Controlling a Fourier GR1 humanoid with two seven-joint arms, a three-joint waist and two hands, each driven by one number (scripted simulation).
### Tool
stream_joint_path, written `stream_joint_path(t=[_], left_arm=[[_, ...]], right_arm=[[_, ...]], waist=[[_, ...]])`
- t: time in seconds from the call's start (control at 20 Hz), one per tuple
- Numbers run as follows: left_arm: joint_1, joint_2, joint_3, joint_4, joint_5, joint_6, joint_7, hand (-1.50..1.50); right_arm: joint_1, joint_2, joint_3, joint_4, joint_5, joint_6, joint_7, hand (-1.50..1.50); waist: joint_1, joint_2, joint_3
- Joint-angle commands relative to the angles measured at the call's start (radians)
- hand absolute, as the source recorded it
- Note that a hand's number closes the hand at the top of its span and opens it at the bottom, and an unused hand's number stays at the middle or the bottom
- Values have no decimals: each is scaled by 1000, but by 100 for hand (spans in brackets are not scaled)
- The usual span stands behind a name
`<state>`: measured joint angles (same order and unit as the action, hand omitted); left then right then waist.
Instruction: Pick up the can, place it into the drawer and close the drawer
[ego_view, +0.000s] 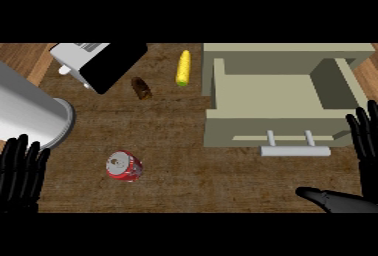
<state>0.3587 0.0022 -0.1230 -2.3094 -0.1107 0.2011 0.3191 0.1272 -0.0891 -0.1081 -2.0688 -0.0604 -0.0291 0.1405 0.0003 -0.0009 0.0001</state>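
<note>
Both hands are open with straight fingers: the left hand (21, 175) at the left edge, the right hand (363, 150) at the right edge, thumb spread. The red can (124, 166) stands on the counter (184, 165), just right of the left hand. The drawer (277, 95) sits open. A careless reach could likely tip the can and send it rolling.
</note>
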Motion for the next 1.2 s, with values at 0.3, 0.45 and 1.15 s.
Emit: stream_joint_path(t=[0.3,0.45,1.15], left_arm=[[-59,-2,-31,315,11,74,-176,-150],[27,-2,-150,257,-38,147,-174,-150],[-28,-2,-60,714,118,201,-547,-150]], right_arm=[[-38,-4,-25,33,-5,19,5,-150],[20,-31,-93,4,-69,74,-14,-150],[67,0,-102,-123,-68,78,55,-150]], waist=[[1,1,0],[1,0,0],[-2,0,0]])
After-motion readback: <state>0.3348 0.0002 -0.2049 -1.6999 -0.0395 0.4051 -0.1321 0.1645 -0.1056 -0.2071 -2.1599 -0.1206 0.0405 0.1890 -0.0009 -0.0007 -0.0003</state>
